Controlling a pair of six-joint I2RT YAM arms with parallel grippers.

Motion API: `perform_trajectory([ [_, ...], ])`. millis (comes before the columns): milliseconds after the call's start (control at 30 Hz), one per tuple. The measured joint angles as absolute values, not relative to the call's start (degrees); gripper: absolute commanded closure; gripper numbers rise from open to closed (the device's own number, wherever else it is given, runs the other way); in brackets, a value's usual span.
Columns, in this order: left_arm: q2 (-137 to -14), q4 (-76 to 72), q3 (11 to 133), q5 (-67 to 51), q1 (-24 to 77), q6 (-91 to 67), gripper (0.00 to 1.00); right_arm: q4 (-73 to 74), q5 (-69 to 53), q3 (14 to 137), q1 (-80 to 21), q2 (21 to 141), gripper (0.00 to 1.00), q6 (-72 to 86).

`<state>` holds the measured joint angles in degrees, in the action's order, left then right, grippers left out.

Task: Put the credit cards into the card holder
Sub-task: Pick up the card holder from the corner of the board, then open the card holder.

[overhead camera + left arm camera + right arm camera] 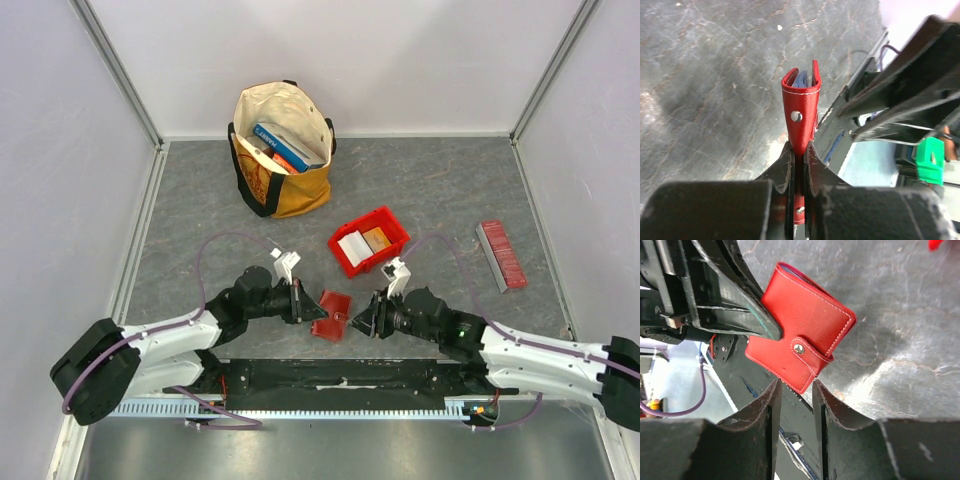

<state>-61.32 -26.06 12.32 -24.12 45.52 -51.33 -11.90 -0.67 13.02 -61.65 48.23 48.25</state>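
Observation:
The card holder [332,314] is a dark red wallet, folded shut with its snap tab fastened. My left gripper [312,312] is shut on one edge of it near the table's front edge. In the left wrist view the wallet [801,107] stands edge-on between my fingers [782,165], and something pale blue shows inside its fold. My right gripper [360,322] is open and empty. Its jaws [796,385] sit just short of the wallet's corner [800,340] without touching it. One white card [352,248] lies in the red bin.
The red plastic bin [395,222] sits behind the wallet and also holds an orange piece [377,239]. A tan tote bag [290,195] with blue books stands at the back. A ridged red strip [501,254] lies to the right.

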Motion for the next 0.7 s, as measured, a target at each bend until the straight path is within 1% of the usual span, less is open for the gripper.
perform_trajectory([
  [100,-61.89,-18.65,15.86,-24.51,44.86,-47.11,0.98,-4.95,1.52,16.56,-61.65,45.17,0.61,44.36],
  [267,-67.24,-13.43,19.97,-29.10,44.69,-41.34,0.98,-0.58,1.85,18.09,-61.65,44.99,0.61,39.31],
  [467,-79.18,-11.16,23.59,-36.84,44.69,-36.32,0.98,0.34,-1.15,18.11,-61.65,52.18,0.61,33.76],
  [700,-84.58,-11.22,26.33,-41.19,44.56,-33.36,0.98,-5.02,-7.31,18.76,-61.65,61.80,0.62,30.20],
])
